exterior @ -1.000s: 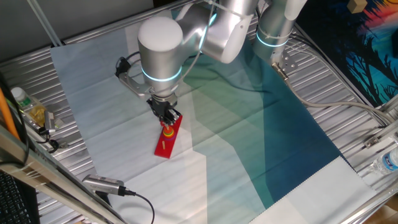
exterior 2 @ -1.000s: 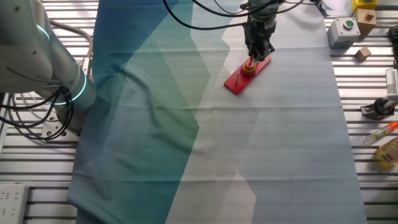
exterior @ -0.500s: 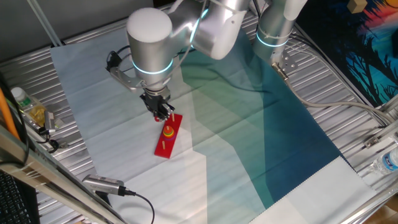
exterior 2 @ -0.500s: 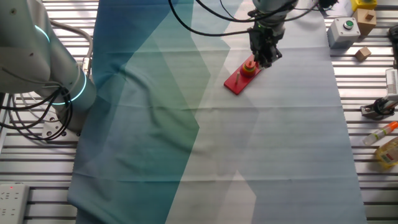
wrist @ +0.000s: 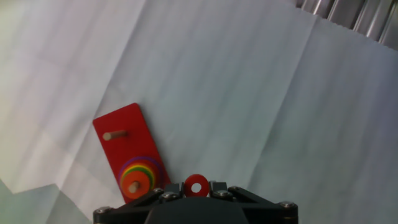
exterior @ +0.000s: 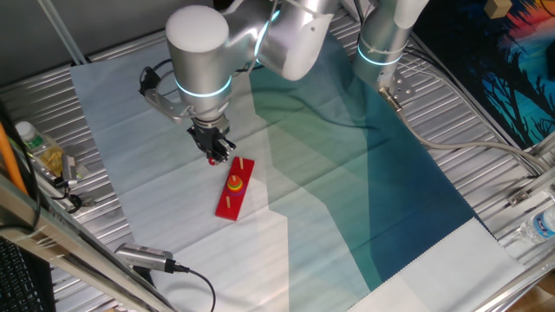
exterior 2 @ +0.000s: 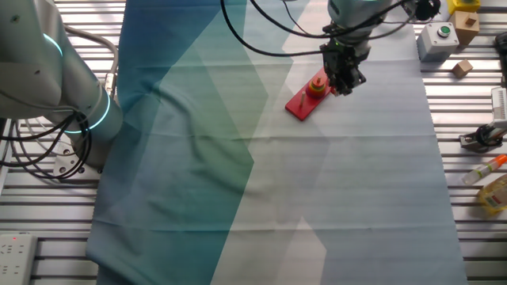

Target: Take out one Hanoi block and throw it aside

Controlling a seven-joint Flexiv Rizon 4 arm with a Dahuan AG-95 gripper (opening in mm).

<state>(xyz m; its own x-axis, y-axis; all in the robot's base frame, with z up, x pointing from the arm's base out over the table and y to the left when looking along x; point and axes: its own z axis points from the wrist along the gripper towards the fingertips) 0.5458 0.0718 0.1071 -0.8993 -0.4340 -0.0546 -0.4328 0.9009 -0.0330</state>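
Observation:
My gripper (wrist: 196,186) is shut on the Hanoi block (wrist: 196,185), a tiny red disc with a hole, held between the fingertips. In the fixed views the gripper (exterior: 217,157) (exterior 2: 346,85) hangs above the cloth just beside the red peg board (exterior: 235,188) (exterior 2: 311,96), off its end. The board (wrist: 127,149) lies flat on the white cloth with two bare pegs (wrist: 114,134) and a stack of coloured rings (wrist: 138,176) on another peg.
A blue and white cloth (exterior: 364,199) covers the metal table. Bottles and clutter (exterior: 39,152) sit at the left edge, a cable and plug (exterior: 147,257) at the front. A button box (exterior 2: 437,39) and small items (exterior 2: 487,178) lie at the other side.
The gripper has lifted off the ring stack with the small red disc and moved sideways away from the board, to the left in one fixed view.

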